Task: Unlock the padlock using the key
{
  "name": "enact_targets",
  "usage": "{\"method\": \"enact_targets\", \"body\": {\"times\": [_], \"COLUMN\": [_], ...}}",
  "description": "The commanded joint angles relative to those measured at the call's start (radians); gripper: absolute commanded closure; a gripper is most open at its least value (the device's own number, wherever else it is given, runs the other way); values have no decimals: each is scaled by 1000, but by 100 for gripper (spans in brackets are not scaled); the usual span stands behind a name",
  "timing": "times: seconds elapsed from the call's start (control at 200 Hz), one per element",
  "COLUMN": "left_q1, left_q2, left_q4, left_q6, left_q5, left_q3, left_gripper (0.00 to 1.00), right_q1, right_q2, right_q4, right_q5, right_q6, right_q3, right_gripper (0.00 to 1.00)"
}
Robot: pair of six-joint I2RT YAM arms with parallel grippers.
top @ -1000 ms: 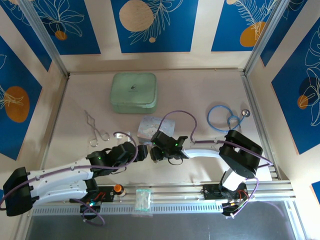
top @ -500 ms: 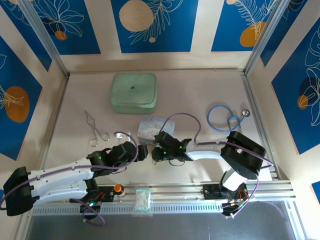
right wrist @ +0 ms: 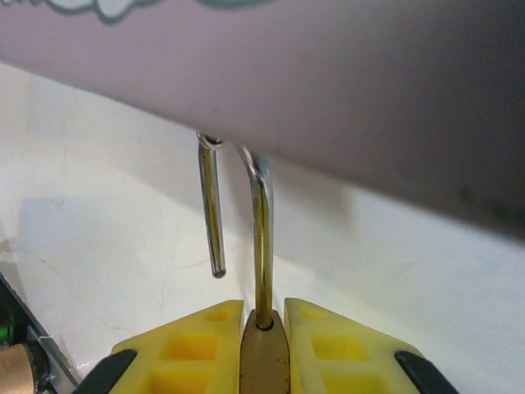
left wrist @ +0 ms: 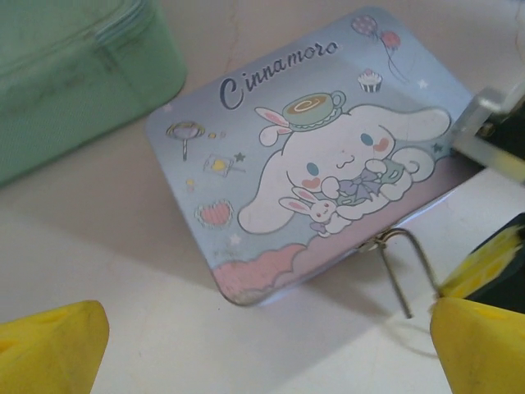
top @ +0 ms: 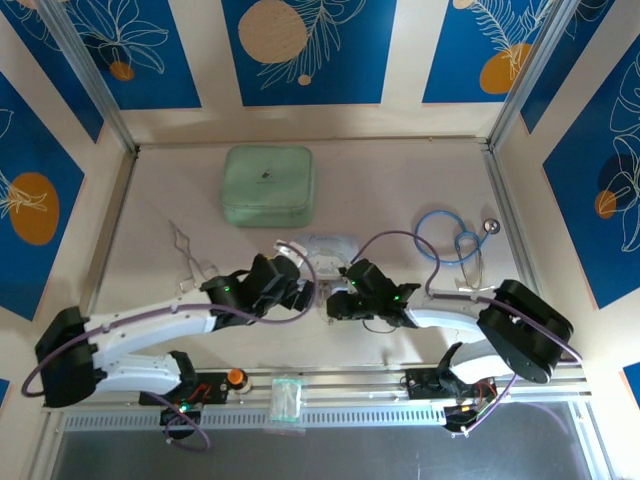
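The padlock [right wrist: 262,365] has a small brass body pinched between my right gripper's [right wrist: 262,316] yellow fingers, which are shut on it. Its silver shackle [right wrist: 261,238] stands open: one leg sits in the body, the free leg hangs loose. The bend is hooked at the edge of the pale-blue cartoon tin [left wrist: 312,148]. In the top view my right gripper [top: 335,303] sits just in front of the tin [top: 328,248]. My left gripper [top: 300,292] is beside it, wide open and holding nothing, and its wrist view shows the shackle [left wrist: 406,267]. The key is out of view.
A mint-green case [top: 267,185] lies at the back, and silver forceps [top: 188,258] at the left. A blue stethoscope [top: 450,235] is at the right. An orange knob [top: 236,378] and a small clear packet [top: 286,395] rest on the front rail.
My right gripper has closed onto the padlock body. Both grippers and the tin have shifted a little to the right, and the left gripper also farther from the bases.
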Motion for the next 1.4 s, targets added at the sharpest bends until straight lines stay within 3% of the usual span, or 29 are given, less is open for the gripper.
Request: {"method": "enact_targets", "body": {"times": [0.0, 0.21, 0.345, 0.49, 0.655, 0.885, 1.091, 1.196, 1.396], "left_q1": [6, 7, 7, 7, 3, -33, -76, -83, -94], "left_q2": [107, 279, 402, 486, 501, 448, 462, 473, 576], "left_q4": [-6, 39, 42, -38, -92, -136, -183, -178, -134], "left_q6": [228, 435, 545, 576, 534, 499, 482, 482, 577], "left_q5": [3, 117, 121, 179, 277, 369, 352, 307, 162], "left_q3": [66, 187, 254, 335, 348, 327, 385, 441, 571], "left_gripper": [3, 6, 9, 25, 38, 41, 41, 39, 25], "right_q1": [-60, -158, -225, -285, -298, -364, -406, -419, -452], "right_q2": [-38, -136, -172, -220, -241, -268, -227, -212, -209], "right_q4": [-90, -127, -156, -190, -258, -219, -168, -140, -97], "right_q5": [-65, -99, -145, -186, -117, -120, -185, -214, -250], "right_q6": [30, -1, -39, -57, -10, 29, -9, -13, -7], "right_q3": [-75, -137, -157, -168, -153, -176, -158, -161, -183], "right_gripper": [83, 83, 83, 83, 83, 84, 84, 84, 84]}}
